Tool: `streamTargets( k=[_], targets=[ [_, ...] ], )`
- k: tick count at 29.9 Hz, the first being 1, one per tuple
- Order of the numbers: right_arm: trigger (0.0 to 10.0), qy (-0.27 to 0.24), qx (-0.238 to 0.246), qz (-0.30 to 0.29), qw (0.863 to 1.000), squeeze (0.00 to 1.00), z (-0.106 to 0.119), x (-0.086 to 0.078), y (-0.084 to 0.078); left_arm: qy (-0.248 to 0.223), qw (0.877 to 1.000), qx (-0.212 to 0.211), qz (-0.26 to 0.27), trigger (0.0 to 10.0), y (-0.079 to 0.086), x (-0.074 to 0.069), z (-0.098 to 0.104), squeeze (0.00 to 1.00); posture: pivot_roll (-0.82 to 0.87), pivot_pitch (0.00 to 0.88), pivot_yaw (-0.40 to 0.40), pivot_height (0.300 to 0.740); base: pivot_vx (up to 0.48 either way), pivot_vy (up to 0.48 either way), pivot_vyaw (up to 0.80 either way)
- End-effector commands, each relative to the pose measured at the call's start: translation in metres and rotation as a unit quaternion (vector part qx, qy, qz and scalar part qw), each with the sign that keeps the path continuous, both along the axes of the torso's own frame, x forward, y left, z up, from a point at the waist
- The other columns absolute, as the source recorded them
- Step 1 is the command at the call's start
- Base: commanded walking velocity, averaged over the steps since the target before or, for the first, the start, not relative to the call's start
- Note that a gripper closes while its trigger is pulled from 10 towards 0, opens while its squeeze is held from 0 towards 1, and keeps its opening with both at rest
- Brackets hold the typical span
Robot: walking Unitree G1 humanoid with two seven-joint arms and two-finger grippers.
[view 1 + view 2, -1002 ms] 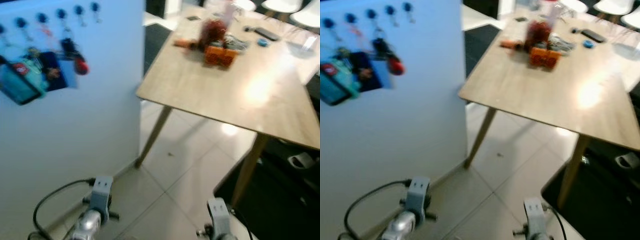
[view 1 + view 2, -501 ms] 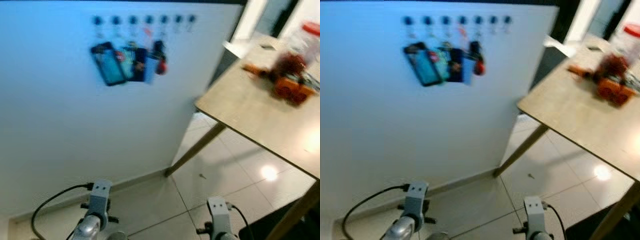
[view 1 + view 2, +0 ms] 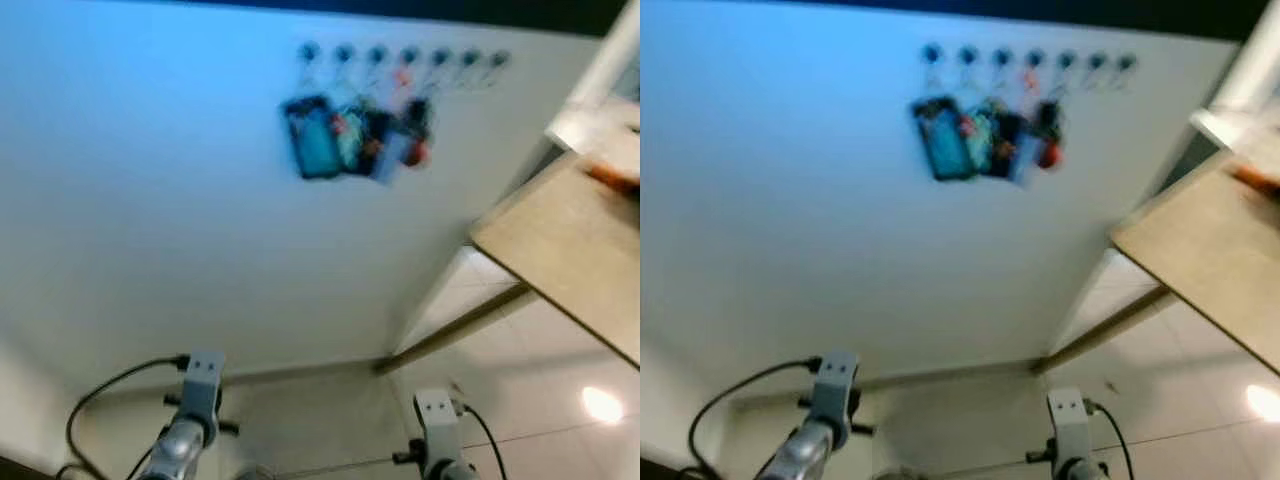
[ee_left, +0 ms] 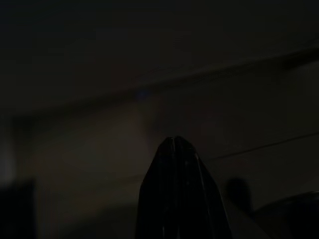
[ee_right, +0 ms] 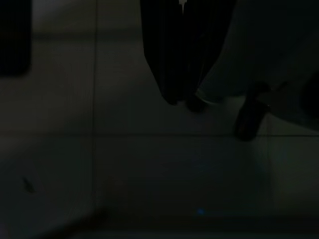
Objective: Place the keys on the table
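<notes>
Several keys with coloured tags (image 3: 360, 140), one a dark blue card, one red, hang blurred from a row of blue hooks (image 3: 400, 55) on a white wall ahead. The wooden table (image 3: 570, 250) juts in at the right edge. Both silver arms hang low at the bottom of the head views, the left arm (image 3: 195, 400) and the right arm (image 3: 435, 430), far below the keys. In the dark left wrist view my left gripper (image 4: 174, 144) has its fingers pressed together. My right gripper (image 5: 182, 99) is likewise shut on nothing, over dim floor tiles.
A slanted table leg (image 3: 450, 335) runs down to the tiled floor (image 3: 560, 400) by the wall's foot. A black cable (image 3: 110, 385) loops beside the left arm. An orange object (image 3: 615, 177) lies blurred on the table's far edge.
The camera has swung left: the wall and keys now sit in the upper middle and the table has slid to the right edge. Both arms hang as before.
</notes>
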State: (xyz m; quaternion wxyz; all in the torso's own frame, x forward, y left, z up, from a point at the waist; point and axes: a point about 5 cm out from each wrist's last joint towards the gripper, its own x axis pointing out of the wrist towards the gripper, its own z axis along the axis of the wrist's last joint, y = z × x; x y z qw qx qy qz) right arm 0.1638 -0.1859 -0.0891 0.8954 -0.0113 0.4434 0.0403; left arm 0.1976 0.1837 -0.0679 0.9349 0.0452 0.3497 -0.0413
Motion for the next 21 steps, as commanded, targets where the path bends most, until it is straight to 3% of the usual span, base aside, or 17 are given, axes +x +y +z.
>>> streamTargets(
  k=[1, 8, 12, 21],
  targets=[
    [10.0, 0.004, -0.002, -0.003, 1.000, 0.00, -0.0007, -0.0017, -0.0012, 0.002, 1.000, 0.000, -0.011, 10.0, -0.0028, 0.0014, 0.0002, 0.00, 0.10, 0.043, -0.114, 0.740, 0.000, 0.000, 0.80],
    [10.0, 0.006, 0.001, -0.005, 1.000, 0.00, -0.0024, -0.0051, 0.0014, 0.001, 0.999, 0.010, -0.032, 10.0, -0.0033, 0.0010, 0.0003, 0.00, 0.10, 0.043, -0.109, 0.740, 0.000, 0.000, 0.74],
    [10.0, 0.006, 0.013, -0.041, 0.999, 0.00, -0.0028, -0.0062, -0.0007, 0.003, 0.999, 0.013, -0.041, 10.0, -0.0044, 0.0005, -0.0001, 0.00, 0.10, 0.042, -0.111, 0.740, 0.000, 0.000, 0.00],
    [10.0, 0.008, 0.012, -0.038, 0.999, 0.00, -0.0026, -0.0061, -0.0025, -0.003, 0.999, 0.013, -0.047, 10.0, -0.0058, 0.0037, 0.0017, 0.00, 0.11, 0.039, -0.113, 0.740, 0.000, 0.000, 0.00]
  ],
)
